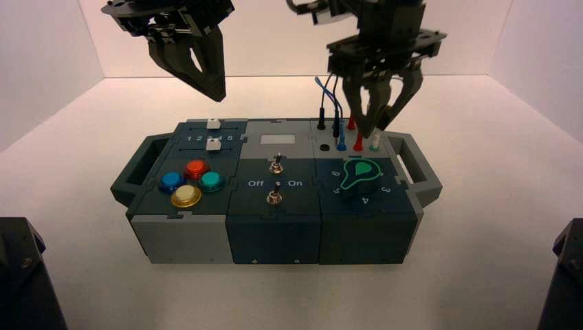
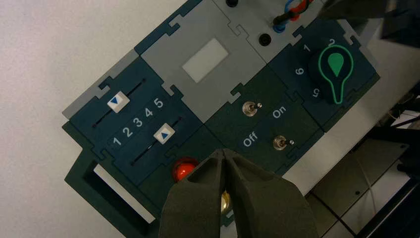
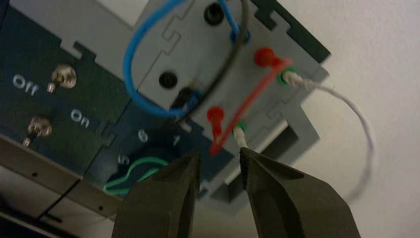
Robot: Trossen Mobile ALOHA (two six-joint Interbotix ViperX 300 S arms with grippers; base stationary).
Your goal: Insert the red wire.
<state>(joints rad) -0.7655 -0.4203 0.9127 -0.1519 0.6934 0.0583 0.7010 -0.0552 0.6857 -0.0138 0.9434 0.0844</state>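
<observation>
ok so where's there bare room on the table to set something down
Bare: the table before the box's front face, and beyond each side handle. Crowded: the grey socket panel, where red, blue and white wires bunch under the right gripper.

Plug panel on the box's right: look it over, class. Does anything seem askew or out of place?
One black plug looks odd: it leans at a slant close by the front blue socket, while the front black socket stands without a plug.
</observation>
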